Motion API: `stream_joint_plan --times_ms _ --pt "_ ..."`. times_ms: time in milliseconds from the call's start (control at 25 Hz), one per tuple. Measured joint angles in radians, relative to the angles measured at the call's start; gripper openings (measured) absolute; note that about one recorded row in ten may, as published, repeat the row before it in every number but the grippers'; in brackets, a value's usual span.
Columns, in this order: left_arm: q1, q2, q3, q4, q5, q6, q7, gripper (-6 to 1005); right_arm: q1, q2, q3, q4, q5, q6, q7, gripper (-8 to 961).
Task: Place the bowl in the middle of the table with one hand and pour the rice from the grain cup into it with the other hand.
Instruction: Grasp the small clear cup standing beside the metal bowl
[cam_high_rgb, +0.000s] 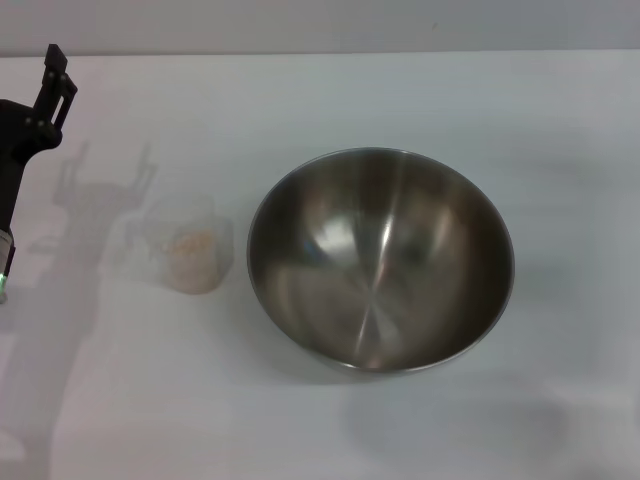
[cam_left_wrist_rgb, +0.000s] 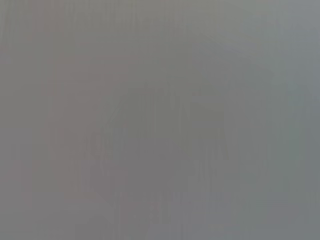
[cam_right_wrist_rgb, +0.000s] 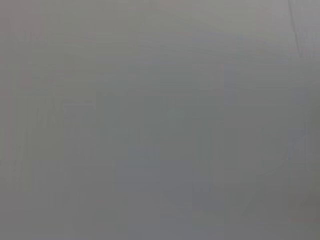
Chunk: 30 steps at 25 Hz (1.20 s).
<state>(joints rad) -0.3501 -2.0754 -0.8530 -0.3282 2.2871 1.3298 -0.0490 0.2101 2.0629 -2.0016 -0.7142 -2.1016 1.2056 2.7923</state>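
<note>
Your steel bowl (cam_high_rgb: 381, 260) sits upright and empty near the middle of the tabletop (cam_high_rgb: 560, 130). The grain cup (cam_high_rgb: 190, 250), holding rice (cam_high_rgb: 195, 255), stands just left of it. Your left end effector (cam_high_rgb: 55, 85) hovers at the far left; its fingers are open.

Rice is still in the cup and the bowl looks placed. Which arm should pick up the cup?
Left. The left gripper hangs on the grain cup's side of the bowl; the right arm is out of view.
</note>
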Motion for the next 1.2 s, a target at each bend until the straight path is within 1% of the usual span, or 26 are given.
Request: stream_joint_plan --times_ms 40,160,240,360,480,680,1000,1080,1200 --pt "0.000 0.000 0.000 0.000 0.000 0.000 0.000 711 0.000 0.000 0.000 0.000 0.000 0.000 0.000 473" --pt "0.009 -0.001 0.005 -0.002 0.000 0.002 0.000 710 0.025 -0.014 0.001 0.093 -0.042 -0.005 0.158 473" --pt "0.014 -0.001 0.009 -0.004 0.000 0.005 0.000 710 0.040 -0.017 -0.007 0.127 -0.058 -0.010 0.184 472" --pt "0.017 -0.001 0.014 -0.007 0.000 0.014 0.000 709 0.054 -0.011 -0.007 0.165 -0.098 -0.006 0.181 472" --pt "0.022 -0.002 0.022 -0.008 0.000 0.033 0.000 708 0.056 -0.009 -0.002 0.175 -0.117 -0.007 0.176 472" --pt "0.028 0.002 0.040 -0.020 0.000 0.048 0.000 706 0.065 -0.009 -0.003 0.198 -0.118 -0.016 0.171 472" --pt "0.041 0.006 0.032 -0.048 -0.002 0.038 0.006 703 0.070 -0.009 -0.001 0.224 -0.119 -0.021 0.166 472" --pt "0.054 0.006 0.035 -0.048 -0.001 0.046 0.008 702 0.073 -0.010 -0.001 0.233 -0.120 -0.022 0.165 472" --pt "0.100 0.006 0.044 -0.048 0.000 0.081 0.008 701 0.080 -0.011 0.000 0.246 -0.118 -0.022 0.164 472"
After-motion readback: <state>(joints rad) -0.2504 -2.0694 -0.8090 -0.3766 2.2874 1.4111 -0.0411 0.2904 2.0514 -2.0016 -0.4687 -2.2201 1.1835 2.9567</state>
